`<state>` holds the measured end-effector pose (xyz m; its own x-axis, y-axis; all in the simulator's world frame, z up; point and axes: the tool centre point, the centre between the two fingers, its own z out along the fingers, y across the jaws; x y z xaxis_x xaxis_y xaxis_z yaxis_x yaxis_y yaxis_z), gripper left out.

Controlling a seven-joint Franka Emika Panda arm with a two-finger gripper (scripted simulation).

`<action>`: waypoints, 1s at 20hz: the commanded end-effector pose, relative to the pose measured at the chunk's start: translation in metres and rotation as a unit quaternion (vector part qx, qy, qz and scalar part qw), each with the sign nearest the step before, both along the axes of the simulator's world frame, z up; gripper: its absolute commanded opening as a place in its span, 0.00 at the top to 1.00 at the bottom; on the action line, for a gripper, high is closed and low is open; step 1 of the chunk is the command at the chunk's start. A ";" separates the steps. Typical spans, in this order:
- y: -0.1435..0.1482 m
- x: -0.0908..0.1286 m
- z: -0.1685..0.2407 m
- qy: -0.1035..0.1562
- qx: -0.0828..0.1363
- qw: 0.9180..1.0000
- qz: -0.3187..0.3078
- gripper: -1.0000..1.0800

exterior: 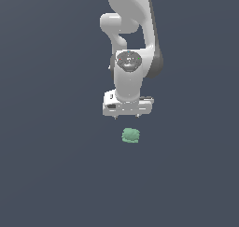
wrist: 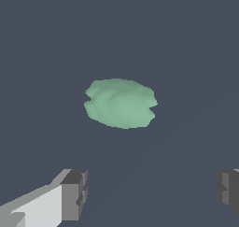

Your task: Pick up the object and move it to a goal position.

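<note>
The object [exterior: 131,136] is a small pale-green lumpy blob lying on the dark grey floor, just below the arm in the exterior view. It also shows in the wrist view [wrist: 120,103], in the middle of the picture. My gripper [exterior: 127,116] hangs from the white arm, above the floor and a little short of the object. In the wrist view the gripper [wrist: 151,193] is open and empty, with the two grey fingertips [wrist: 74,194] far apart. The object lies ahead of the fingertips, not between them.
The floor [exterior: 46,165] is a plain dark grey surface all around. The white arm [exterior: 133,30] rises behind the gripper toward the top of the exterior view. No other objects and no goal marker show.
</note>
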<state>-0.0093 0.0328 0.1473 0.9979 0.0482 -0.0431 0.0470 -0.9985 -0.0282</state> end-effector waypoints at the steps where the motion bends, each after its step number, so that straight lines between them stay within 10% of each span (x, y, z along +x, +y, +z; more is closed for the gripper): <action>1: 0.000 0.000 0.000 0.000 0.000 1.000 0.004 0.04; 20: 0.006 0.011 -0.009 -0.007 0.000 0.984 0.179 0.04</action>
<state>0.0008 0.0380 0.1395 0.9339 0.3560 -0.0317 0.3553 -0.9344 -0.0266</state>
